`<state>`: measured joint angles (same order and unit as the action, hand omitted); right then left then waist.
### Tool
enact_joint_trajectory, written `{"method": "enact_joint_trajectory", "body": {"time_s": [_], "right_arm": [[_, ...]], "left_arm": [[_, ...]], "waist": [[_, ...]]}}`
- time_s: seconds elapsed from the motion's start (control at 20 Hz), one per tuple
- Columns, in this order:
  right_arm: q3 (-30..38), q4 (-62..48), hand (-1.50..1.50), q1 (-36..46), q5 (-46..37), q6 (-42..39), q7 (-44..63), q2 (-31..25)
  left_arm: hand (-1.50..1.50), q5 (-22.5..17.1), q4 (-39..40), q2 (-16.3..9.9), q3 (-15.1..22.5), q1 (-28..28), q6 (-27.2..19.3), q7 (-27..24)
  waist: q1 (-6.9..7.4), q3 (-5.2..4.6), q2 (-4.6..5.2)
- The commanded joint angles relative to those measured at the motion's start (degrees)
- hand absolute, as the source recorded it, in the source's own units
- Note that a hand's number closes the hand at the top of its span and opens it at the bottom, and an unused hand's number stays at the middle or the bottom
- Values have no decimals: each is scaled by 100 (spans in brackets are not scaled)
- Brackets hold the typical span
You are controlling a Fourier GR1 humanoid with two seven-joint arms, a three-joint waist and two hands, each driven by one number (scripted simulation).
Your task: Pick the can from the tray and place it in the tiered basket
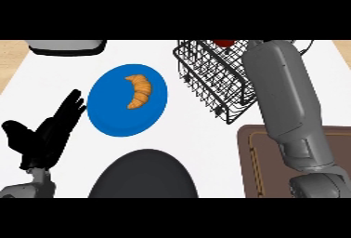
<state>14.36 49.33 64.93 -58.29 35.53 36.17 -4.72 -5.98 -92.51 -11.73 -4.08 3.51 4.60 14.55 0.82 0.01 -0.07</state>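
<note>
The left hand [42, 132] stood at the lower left of the frame, fingers straight and fanned upward, thumb out to the side, holding nothing and resting at the table's edge. The right forearm [284, 93] ran from the lower right up to the top of the frame, and its hand was not visible past the basket's rim, so whether it was open or closed on anything could not be told.

Just left of that forearm, at upper centre-right, stood the tiered basket [209, 76], black wire. A small red shape [224, 42] showed at its top edge beside the arm (possibly the can, though too little of it showed to be sure). The brown tray [255, 160] lay at the lower right under the forearm, and no can was visible on its bare part.

Further out, a blue plate [116, 116] with a croissant [139, 91] sat at centre-left, a dark rounded object [144, 174] at the bottom centre, and a pale grey object [65, 45] at the upper left, all on the white table [198, 139].

By judgement, a can would be rigid, light and smooth-sided, so somewhat slippery; it would best be taken around the middle of its wall, fingers on one side and thumb opposite, and kept upright going over the wire rim.
</note>
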Motion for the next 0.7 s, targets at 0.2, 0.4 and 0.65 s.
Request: {"method": "enact_joint_trajectory", "body": {"time_s": [0.2,0.4,0.65], "right_arm": [[437,918,-150,-160,827,1046,-247,237],[481,2016,-150,-792,954,906,-129,-54],[567,3313,-150,-1450,726,461,464,-472]], "left_arm": [[0,90,244,-18,-70,-50,57,-284],[0,24,97,-32,-172,95,-76,116],[0,86,201,55,-124,-314,61,-358]], "waist": [[-71,0,-2],[-188,1,-41],[-234,-4,-61]]}}
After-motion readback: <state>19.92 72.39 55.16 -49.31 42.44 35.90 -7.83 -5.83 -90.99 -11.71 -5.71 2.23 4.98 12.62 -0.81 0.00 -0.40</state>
